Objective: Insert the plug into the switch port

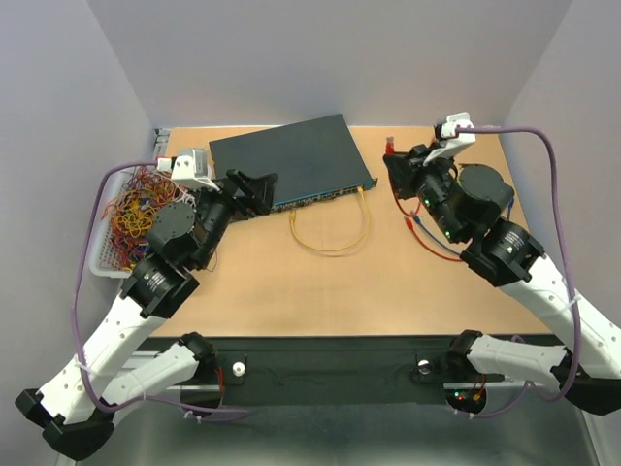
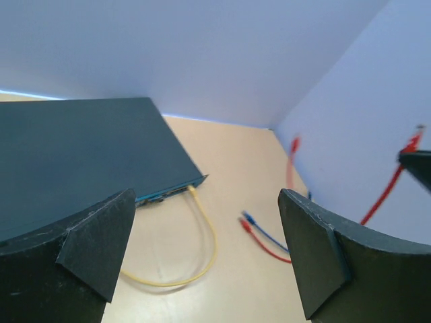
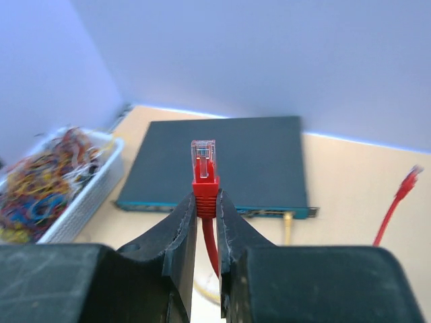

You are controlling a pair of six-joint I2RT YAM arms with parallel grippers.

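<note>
The switch (image 1: 291,155) is a flat dark box at the back of the table, its port row facing the near side. A red plug (image 3: 204,171) with a clear tip stands upright between the fingers of my right gripper (image 3: 206,198), which is shut on its red boot. That gripper (image 1: 396,167) hovers to the right of the switch, apart from it. My left gripper (image 1: 260,186) is high above the table. In the left wrist view it (image 2: 205,222) stands wide open with nothing between the fingers.
A yellow cable (image 1: 335,243) loops on the table from the switch's port row. A red and a blue cable (image 1: 427,238) lie at the right. A white wire basket (image 1: 136,209) of tangled cables stands at the left. Grey walls close in the back and sides.
</note>
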